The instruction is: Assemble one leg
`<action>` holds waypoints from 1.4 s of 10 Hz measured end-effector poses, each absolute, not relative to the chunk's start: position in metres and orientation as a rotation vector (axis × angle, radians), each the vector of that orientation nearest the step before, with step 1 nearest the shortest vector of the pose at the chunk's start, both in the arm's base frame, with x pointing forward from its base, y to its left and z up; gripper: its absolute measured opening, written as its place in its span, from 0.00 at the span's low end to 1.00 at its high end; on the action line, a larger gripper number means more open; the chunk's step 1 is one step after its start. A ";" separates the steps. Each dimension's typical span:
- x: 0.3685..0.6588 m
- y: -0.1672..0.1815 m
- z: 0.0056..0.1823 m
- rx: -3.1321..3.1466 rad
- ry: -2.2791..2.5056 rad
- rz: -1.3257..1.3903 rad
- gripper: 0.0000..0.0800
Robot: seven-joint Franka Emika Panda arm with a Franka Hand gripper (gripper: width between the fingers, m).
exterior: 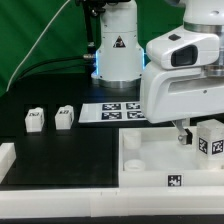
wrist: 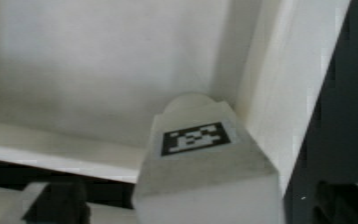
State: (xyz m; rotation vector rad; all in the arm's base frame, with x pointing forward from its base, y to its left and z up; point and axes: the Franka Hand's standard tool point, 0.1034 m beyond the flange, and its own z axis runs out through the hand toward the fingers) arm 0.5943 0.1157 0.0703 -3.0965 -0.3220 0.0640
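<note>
White tray (exterior: 140, 160) holds one leg (exterior: 211, 139) (tagged).

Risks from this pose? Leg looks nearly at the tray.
1. The end effector hangs low over the white tray; a misaligned descent may jam on its rim.
2. The wrist view shows the tagged leg standing upright.
3. The tagged leg stands close beside the end effector and may get bumped.

tagged white leg (wrist: 202, 150) close up, over white tray-like part (wrist: 105, 70), dark table edge (wrist: 345, 150)
</note>
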 end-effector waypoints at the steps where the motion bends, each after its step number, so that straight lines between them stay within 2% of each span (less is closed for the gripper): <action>1: 0.594 0.116 0.070 -3.097 -0.322 0.064 0.57; 2: 0.594 0.116 0.070 -3.097 -0.322 0.064 0.36; 6: 0.594 0.116 0.070 -3.105 -0.195 0.066 0.36; 8: 0.595 0.117 0.070 -3.094 0.259 0.054 0.36; 14: 0.591 0.091 0.071 -2.973 1.117 0.059 0.38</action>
